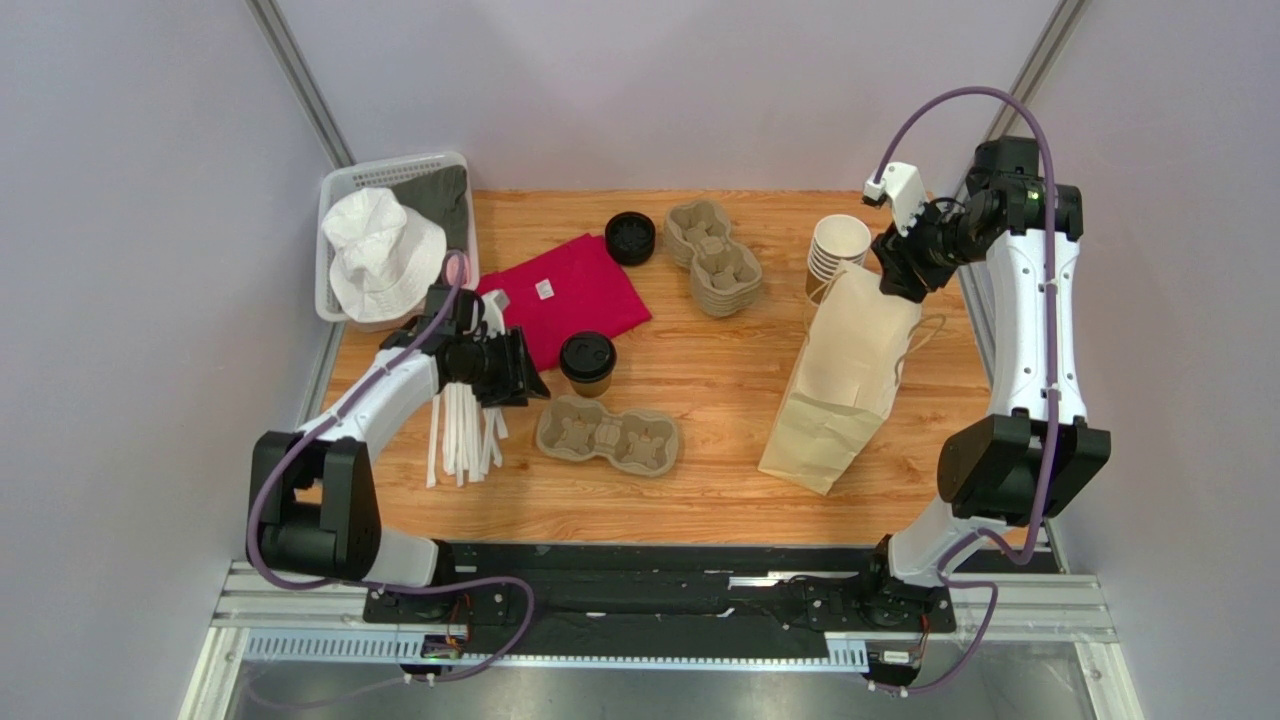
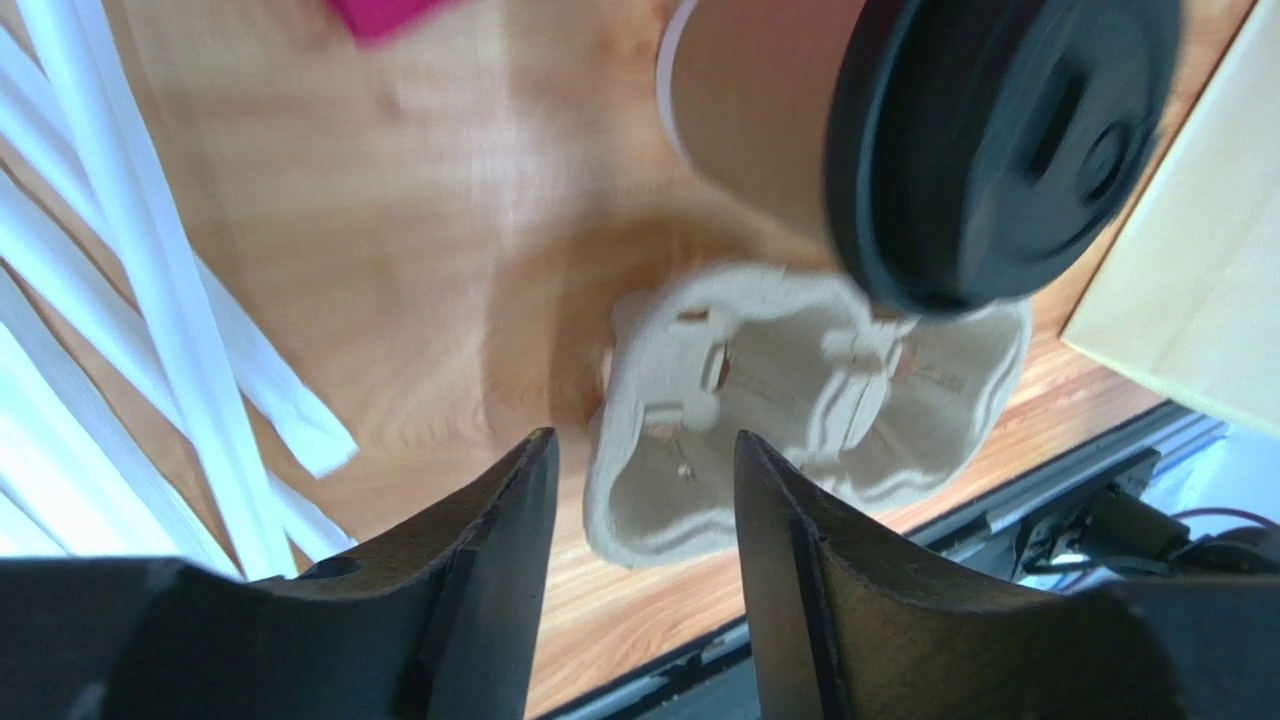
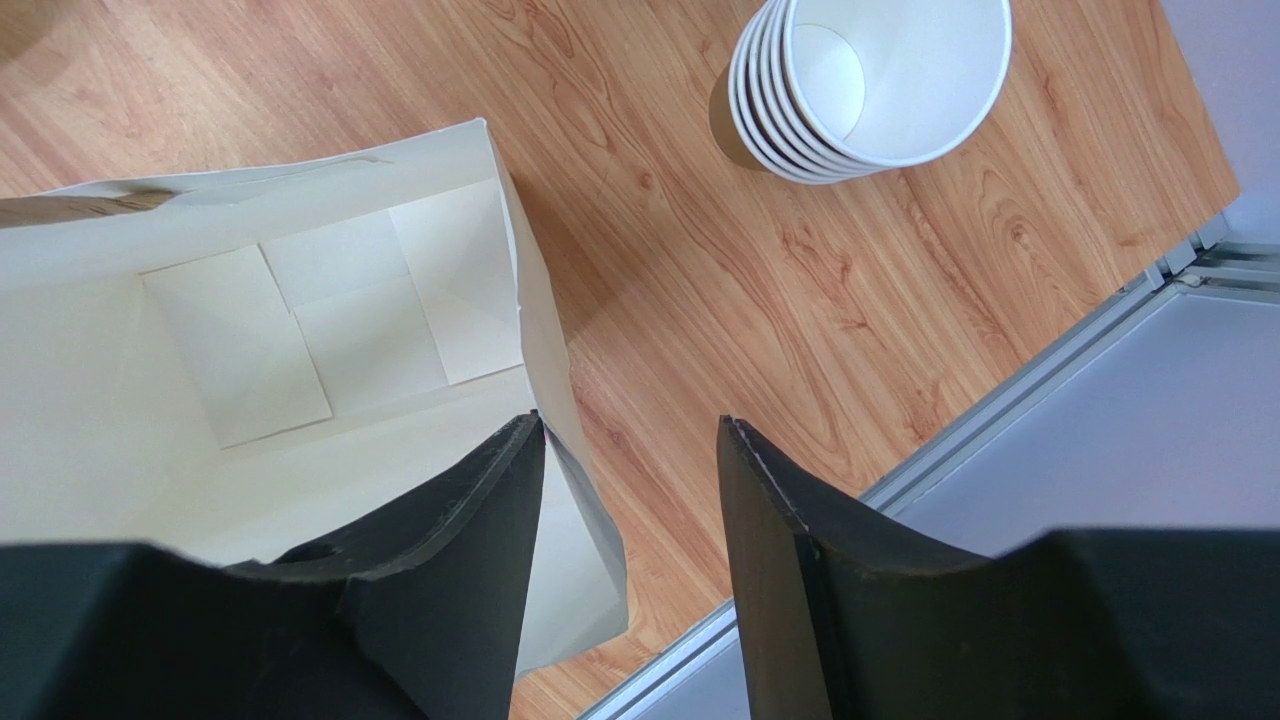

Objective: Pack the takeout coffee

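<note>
Small brown kraft paper cup with a round black plastic lid stands upright on the wooden bench, not yet packed. Just left of the cup, the left pincer is parted and empty, seemingly lined up to grasp. A grey pulp two-cup carrier lies just nearside of the cup. Well right of it, the right pincer, jaws apart, straddles the rim of a tan paper bag, likely propping its mouth open. Open wood lies between.

Takeout coffee blurred, cut off at the top edge; paper bag cut off at left
</note>
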`<state>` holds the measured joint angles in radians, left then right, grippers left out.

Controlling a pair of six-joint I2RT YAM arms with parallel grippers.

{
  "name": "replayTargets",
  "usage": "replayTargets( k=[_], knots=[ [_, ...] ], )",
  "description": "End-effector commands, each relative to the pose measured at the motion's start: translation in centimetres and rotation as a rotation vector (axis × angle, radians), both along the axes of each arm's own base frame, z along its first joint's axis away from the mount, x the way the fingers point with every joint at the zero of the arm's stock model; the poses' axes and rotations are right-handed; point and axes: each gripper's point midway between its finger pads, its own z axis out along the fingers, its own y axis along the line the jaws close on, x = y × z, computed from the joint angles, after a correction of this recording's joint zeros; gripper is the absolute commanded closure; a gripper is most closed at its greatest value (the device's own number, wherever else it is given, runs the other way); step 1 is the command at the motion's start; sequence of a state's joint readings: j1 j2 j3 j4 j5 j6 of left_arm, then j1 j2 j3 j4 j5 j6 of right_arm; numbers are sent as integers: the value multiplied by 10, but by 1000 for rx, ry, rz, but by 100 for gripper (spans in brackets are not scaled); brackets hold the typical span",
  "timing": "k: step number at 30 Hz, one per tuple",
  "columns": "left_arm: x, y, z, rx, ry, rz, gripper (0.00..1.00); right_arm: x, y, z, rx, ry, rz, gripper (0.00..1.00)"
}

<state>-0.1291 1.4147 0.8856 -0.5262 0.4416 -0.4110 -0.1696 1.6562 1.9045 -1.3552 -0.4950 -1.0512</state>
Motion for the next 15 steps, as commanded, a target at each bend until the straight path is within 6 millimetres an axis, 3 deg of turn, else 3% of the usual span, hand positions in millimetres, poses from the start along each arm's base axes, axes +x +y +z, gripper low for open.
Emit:
replayTargets(
  k=[1, 5, 12, 15],
  knots=[
    [-28, -8, -1, -77, 25, 19, 44, -70, 14, -5, 51, 246, 4, 50],
    [-40, -11, -16, -111, 40, 31, 44, -70, 14, -5, 50, 249, 4, 49],
    [-27, -16, -22, -133, 6, 20, 46, -68, 12, -5, 42, 248, -1, 49],
    [-22, -17, -23, -135, 0, 14, 52, -68, 11, -5, 38, 249, -3, 49]
  ],
)
